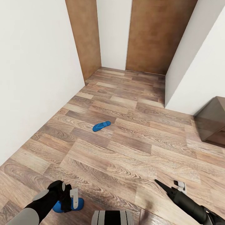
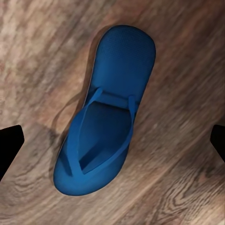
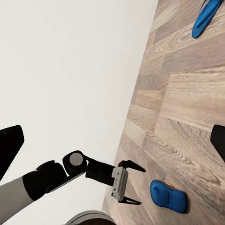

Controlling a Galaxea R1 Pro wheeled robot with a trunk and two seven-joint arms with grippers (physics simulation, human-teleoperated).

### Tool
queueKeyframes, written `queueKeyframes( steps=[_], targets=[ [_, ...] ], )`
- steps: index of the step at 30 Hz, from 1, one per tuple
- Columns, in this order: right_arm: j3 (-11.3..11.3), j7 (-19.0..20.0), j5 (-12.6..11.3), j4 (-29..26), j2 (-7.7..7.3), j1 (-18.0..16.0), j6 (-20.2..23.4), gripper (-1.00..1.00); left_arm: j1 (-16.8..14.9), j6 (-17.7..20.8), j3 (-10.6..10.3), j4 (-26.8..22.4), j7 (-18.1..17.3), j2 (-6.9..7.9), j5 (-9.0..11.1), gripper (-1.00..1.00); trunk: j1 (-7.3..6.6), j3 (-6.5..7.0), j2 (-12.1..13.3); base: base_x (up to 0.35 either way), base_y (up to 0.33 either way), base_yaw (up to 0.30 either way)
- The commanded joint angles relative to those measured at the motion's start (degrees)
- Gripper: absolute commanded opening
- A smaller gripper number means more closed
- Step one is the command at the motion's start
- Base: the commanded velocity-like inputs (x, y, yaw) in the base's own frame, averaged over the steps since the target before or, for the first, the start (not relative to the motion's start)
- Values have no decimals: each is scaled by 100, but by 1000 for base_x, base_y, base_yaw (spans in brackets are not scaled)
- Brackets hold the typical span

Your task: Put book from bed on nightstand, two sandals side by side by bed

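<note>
Two sandals on the floor (image 1: 131, 150) | far sandal (image 1: 101, 126) lies flat, long axis slanting toward the wall (image 1: 34, 78) | near sandal (image 2: 105, 115) directly under left gripper (image 1: 70, 200), fingers spread, grasping nothing — wrist view shows straps up | right gripper (image 1: 175, 185): open, holding nothing.

We find no text, label, brand, number or sign that can be read in any of the views. The blue sandal (image 2: 104, 110) lying just under the left gripper (image 1: 69, 199) bears a fine dotted texture on its footbed, but no lettering that we can make out. The second sandal (image 1: 101, 126), well ahead of that gripper on the plank floor (image 1: 131, 150), is too small to show any mark. The dark wooden cabinet (image 1: 212, 123) beyond the right gripper (image 1: 170, 185) is plain.
</note>
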Motion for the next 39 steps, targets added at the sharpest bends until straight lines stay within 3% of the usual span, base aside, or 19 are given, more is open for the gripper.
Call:
queueKeyframes(
  steps=[1,11,39],
  targets=[
    [-3,12,-69,-102,-1,61,101,100,-2,49,-24,-13,-19,7,2,100,-1,-4,-2,0,0,0],
    [-8,11,-357,-536,-3,345,248,100,-2,49,-13,-15,-17,5,5,100,-1,-4,-2,0,0,0],
    [-9,11,-409,-619,-4,391,273,100,-2,44,-9,-14,-5,18,-3,100,-1,-4,-2,0,0,0]
  ],
)
